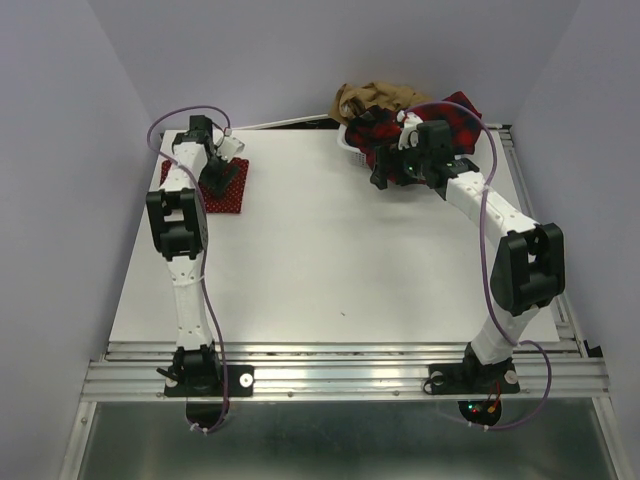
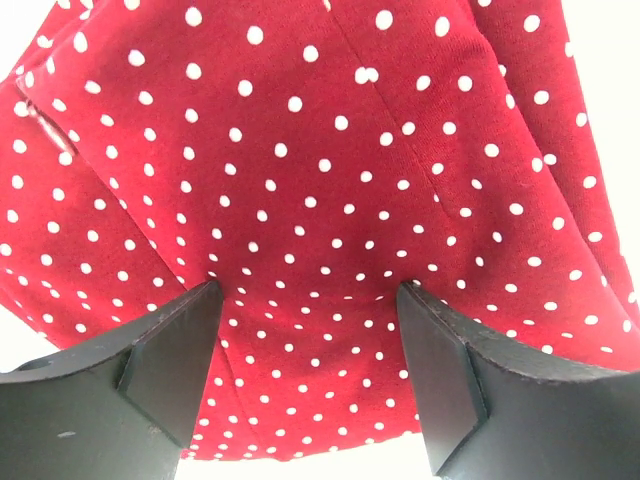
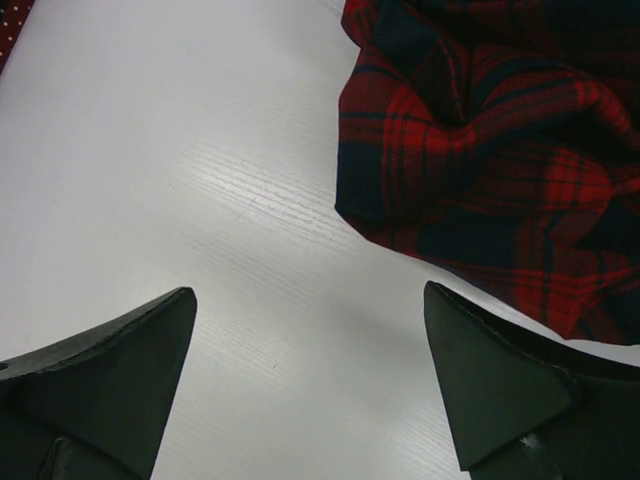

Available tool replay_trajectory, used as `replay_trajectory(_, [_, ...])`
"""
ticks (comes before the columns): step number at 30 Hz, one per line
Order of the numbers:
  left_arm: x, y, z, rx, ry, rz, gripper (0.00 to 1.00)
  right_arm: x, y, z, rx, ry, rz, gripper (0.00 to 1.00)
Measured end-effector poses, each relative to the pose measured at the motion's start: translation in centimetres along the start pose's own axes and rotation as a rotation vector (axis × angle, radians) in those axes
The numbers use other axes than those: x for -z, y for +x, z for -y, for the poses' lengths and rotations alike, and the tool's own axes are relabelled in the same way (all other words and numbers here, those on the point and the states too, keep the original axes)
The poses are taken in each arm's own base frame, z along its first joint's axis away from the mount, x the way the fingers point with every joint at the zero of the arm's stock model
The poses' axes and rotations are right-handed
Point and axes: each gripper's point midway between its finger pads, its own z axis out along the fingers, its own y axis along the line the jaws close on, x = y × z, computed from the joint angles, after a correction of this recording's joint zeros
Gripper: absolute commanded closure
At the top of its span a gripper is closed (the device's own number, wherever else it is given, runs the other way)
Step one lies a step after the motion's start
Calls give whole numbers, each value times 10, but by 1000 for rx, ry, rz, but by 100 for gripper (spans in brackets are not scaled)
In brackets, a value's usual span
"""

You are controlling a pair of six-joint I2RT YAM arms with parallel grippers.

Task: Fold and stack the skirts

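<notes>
My left gripper point(image 2: 308, 292) is down over the red skirt with white dots point(image 2: 330, 150), its two black fingers spread wide with nothing clamped between them. Their tips sit right at the cloth, which puckers faintly in the gap, though I cannot tell whether they press on it. From the overhead camera this dotted skirt lies flat as a small, roughly square patch in the far left part of the white table point(image 1: 330, 260), with my left wrist directly above it. My right gripper point(image 3: 308, 292) is also wide open and holds nothing. Bare tabletop shows between its fingers, and the crumpled edge of the red-and-black plaid skirt point(image 3: 480, 150) lies just beyond the tip of the finger on the right of that view, close but not touching it. Overhead, the plaid skirt is heaped at the far right of the table, draped over a white mesh basket point(image 1: 349, 150), with the tan-brown skirt point(image 1: 372, 98) bunched behind it at the back edge. The dotted skirt lies well apart from the other two.
</notes>
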Motion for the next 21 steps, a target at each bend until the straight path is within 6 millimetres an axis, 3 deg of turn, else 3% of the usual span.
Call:
replay_trajectory(9, [-8, -8, -12, -17, -12, -46, 17, 0, 0, 0, 1, 1, 0, 0])
replay_trajectory(14, [-5, -9, -14, -21, -29, -29, 10, 0, 0, 0, 1, 2, 0, 0])
replay_trajectory(18, [2, -13, -16, -22, -55, 11, 5, 0, 0, 0, 1, 2, 0, 0])
replay_trajectory(21, [23, -26, -25, -12, -96, 76, 3, 0, -2, 0, 3, 3, 4, 0])
